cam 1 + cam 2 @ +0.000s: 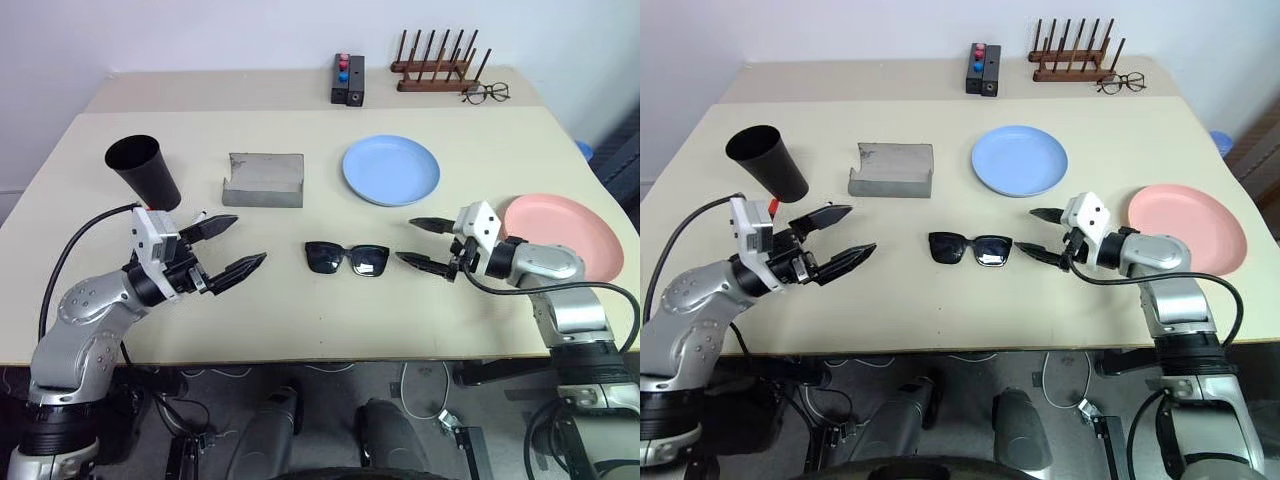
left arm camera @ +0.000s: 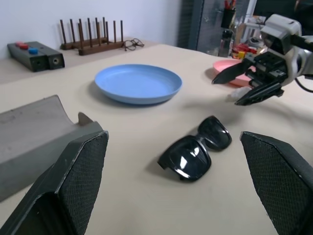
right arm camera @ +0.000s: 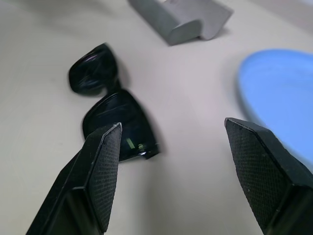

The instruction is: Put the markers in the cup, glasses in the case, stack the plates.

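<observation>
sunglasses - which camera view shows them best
The left wrist view: the sunglasses lie whole and large between that gripper's fingers, both lenses clear. The right wrist view has them close, but one finger partly covers a lens. Both eye views show them whole, small, at mid-table between the open grippers.

Both arms reach inward — left gripper point(image 1: 228, 246), right gripper point(image 1: 421, 243) fingers spread.

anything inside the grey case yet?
Nothing visible in it: the grey case sits open, and the part of its interior that shows is bare. Its front wall hides the floor just behind it. The sunglasses lie on the table in front, apart from the case.
</observation>
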{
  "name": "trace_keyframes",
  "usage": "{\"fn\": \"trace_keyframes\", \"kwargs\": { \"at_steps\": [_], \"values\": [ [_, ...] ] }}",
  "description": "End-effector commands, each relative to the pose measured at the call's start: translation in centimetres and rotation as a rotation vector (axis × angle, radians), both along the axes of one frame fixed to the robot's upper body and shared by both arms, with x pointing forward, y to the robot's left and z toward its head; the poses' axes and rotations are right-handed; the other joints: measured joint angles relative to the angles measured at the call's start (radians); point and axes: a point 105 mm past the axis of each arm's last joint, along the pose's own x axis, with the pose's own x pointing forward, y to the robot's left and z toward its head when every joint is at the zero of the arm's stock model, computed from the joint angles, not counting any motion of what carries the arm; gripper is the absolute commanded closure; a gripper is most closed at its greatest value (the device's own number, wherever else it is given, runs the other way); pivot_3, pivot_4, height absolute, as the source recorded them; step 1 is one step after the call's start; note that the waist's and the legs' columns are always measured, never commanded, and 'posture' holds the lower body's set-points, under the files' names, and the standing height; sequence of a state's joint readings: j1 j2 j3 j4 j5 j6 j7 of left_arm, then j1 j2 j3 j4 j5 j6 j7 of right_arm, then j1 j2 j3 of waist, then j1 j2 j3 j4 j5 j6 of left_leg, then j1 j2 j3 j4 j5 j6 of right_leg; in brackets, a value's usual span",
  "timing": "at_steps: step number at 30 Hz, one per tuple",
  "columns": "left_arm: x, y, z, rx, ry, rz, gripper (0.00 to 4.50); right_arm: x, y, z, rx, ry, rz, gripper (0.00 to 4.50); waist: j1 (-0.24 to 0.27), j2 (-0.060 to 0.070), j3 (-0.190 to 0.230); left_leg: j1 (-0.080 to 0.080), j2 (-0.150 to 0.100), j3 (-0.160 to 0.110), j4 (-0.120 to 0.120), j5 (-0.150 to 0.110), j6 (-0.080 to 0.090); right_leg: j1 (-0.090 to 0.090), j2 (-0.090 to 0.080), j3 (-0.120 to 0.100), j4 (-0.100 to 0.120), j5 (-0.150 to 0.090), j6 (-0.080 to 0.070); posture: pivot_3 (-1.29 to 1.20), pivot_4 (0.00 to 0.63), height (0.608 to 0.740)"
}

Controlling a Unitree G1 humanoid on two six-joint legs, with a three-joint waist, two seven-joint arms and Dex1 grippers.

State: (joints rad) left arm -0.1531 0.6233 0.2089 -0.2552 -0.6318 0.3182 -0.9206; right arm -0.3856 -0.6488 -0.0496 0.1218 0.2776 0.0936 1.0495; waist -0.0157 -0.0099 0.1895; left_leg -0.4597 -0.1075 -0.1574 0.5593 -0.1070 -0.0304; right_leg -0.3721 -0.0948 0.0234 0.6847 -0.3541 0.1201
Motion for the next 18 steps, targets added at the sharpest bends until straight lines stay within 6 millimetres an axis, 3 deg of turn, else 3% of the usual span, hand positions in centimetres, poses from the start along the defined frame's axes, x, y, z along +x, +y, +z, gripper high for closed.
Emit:
{"fn": "trace_keyframes", "kwargs": {
  "at_steps": [1,5,10,13,18],
  "values": [
    [0.4,0.2,0.8,0.025,-0.048,0.000,0.00,-0.2,0.2,1.5,0.010,-0.059,0.003,1.08,0.001,0.000,0.000,0.000,0.000,0.000,0.000,0.000,0.000,0.000,0.000,0.000,0.000,0.000,0.000,0.00,0.150,0.738],
    [1.3,1.5,1.0,0.064,-0.077,0.091,0.00,0.2,0.6,1.8,0.017,-0.084,0.000,1.08,0.002,0.000,0.000,0.000,0.000,0.000,0.000,0.000,0.000,0.000,0.000,0.000,0.000,0.000,0.001,0.00,0.150,0.738],
    [1.6,4.4,2.4,0.091,-0.143,0.202,0.00,1.5,1.8,3.8,0.054,-0.149,0.013,1.08,-0.005,0.000,0.000,0.000,0.000,0.000,0.000,0.000,0.000,0.000,0.000,0.000,0.000,0.000,0.001,0.00,0.150,0.738],
    [1.7,7.2,4.1,0.104,-0.248,0.352,0.00,2.0,3.1,4.6,0.067,-0.180,0.035,1.08,-0.002,0.000,0.000,0.000,0.000,0.000,0.000,0.000,0.000,-0.001,0.000,0.000,0.000,0.000,0.001,0.00,0.150,0.738],
    [0.8,11.8,3.4,0.164,-0.224,0.552,0.00,2.5,5.6,5.7,0.116,-0.185,0.114,1.08,-0.005,0.000,0.000,0.000,0.000,0.000,-0.001,0.000,0.000,-0.001,0.000,0.000,0.000,0.001,0.001,0.00,0.150,0.738]
  ]
}}
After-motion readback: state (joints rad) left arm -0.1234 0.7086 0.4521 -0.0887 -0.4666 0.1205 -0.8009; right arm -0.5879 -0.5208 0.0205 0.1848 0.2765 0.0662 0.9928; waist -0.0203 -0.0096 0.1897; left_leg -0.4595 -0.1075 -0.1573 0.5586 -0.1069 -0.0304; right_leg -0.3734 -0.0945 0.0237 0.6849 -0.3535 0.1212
